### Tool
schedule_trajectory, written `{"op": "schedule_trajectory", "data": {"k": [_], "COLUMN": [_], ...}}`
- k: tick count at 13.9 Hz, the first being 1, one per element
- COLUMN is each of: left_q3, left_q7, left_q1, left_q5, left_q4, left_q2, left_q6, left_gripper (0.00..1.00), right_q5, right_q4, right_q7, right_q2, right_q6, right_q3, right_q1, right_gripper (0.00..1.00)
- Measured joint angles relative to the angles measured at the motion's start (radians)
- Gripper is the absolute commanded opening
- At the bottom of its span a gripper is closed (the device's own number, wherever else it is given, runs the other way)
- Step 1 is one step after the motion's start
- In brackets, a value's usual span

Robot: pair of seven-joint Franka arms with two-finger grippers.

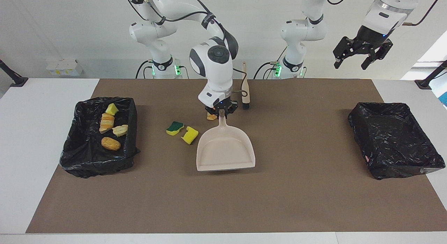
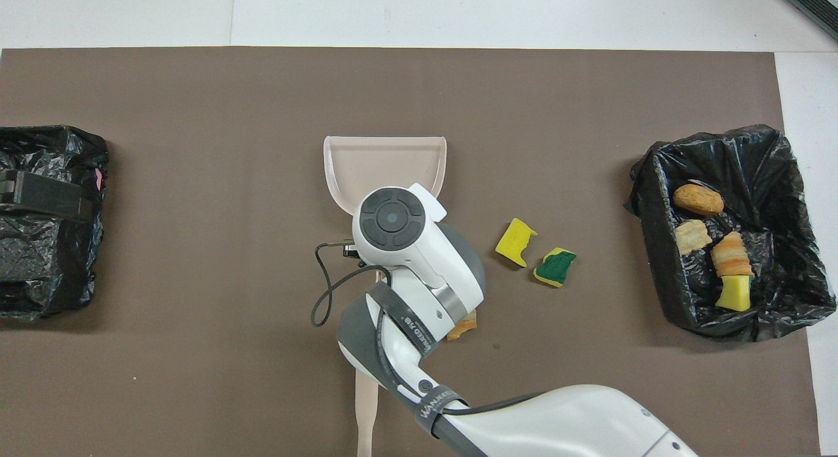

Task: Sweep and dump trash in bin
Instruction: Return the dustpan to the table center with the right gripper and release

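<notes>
My right gripper (image 1: 221, 113) is shut on the handle of the beige dustpan (image 1: 225, 150), which is held just above the table, mid-table, with its mouth pointing away from the robots. In the overhead view the arm hides that gripper and only the dustpan's mouth (image 2: 386, 157) shows. Beside the pan, toward the right arm's end, lie trash pieces: a green-topped sponge (image 1: 174, 128) (image 2: 555, 267) and a yellow sponge (image 1: 189, 135) (image 2: 515, 241). A croissant piece (image 1: 210, 116) (image 2: 466, 326) sits by the handle, partly hidden. The trash bin (image 1: 70, 149) (image 2: 655, 182) holds several pieces. My left gripper (image 1: 351, 65) hangs open, high up.
The beige brush (image 1: 245, 88) (image 2: 366, 404) lies on the mat nearer to the robots than the dustpan, bristles toward it. A second black-lined bin (image 1: 394, 142) (image 2: 39, 280) stands at the left arm's end, under the waiting left gripper (image 2: 39, 195).
</notes>
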Motion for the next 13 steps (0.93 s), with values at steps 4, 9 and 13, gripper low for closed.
{"op": "schedule_trajectory", "data": {"k": [4,9,13], "left_q3": [0.000,0.000,0.000], "left_q7": [0.000,0.000,0.000], "left_q1": [0.000,0.000,0.000], "left_q5": [0.000,0.000,0.000], "left_q4": [0.000,0.000,0.000], "left_q2": [0.000,0.000,0.000], "left_q6": [0.000,0.000,0.000], "left_gripper": [1.00,1.00,1.00], "right_q5": [-0.029,-0.030,0.011], "right_q4": [0.063,0.074,0.034], "right_q7": [-0.005,-0.006,-0.006], "right_q2": [0.050,-0.040,-0.172], "right_q6": [0.063,-0.048,-0.234], "right_q3": [-0.012,-0.016,-0.012], "right_q1": [-0.003,-0.035,-0.068], "right_gripper": [1.00,1.00,1.00]}}
